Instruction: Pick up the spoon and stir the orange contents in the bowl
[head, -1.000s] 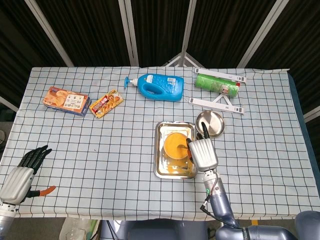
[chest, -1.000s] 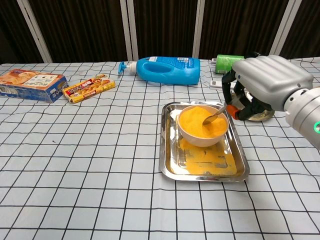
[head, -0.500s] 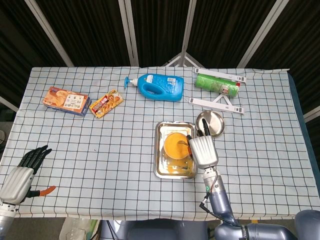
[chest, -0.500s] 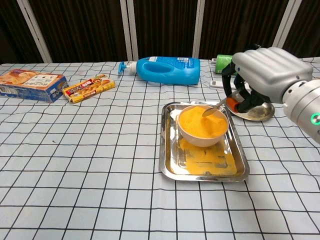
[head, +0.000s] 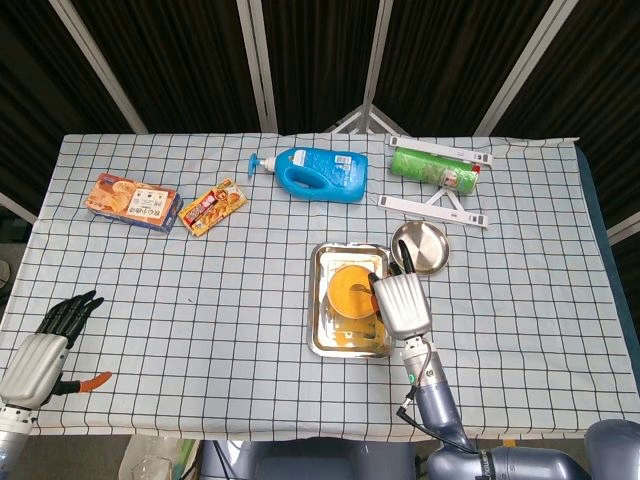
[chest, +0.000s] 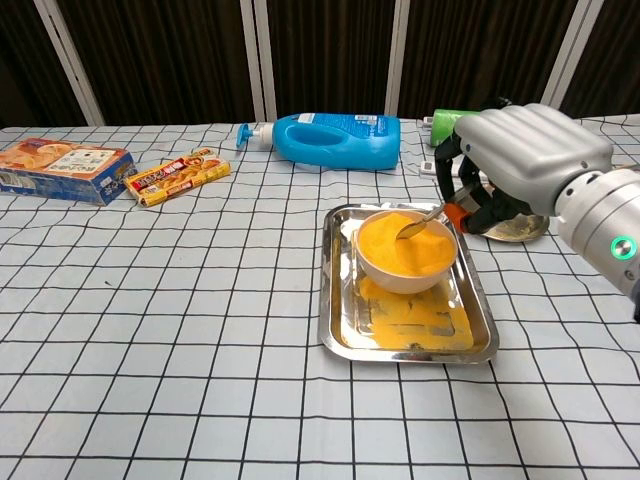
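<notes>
Stirring is appearing underway. Left hand (head: 40, 352) is idling at the worktop's near-left corner, fingers apart and holding nothing. Right hand (chest: 520, 165) is clamping its fingers on the spoon (chest: 420, 224), its tip in the orange-filled bowl (chest: 405, 262) on the tray (chest: 480, 345).

A surface (head: 200, 290) covered with a white cloth of dark grid lines is carrying everything. A blue detergent bottle (head: 318, 172) is lying on its side near the far edge, with a green roll (head: 432, 167) to its right between two white strips (head: 432, 210). A biscuit box (head: 133, 201) and a snack packet (head: 213, 207) are sitting far left. A metal tray (chest: 340, 330) is resting nearer the front, a round metal dish (head: 425, 245) just beside its far right corner.
</notes>
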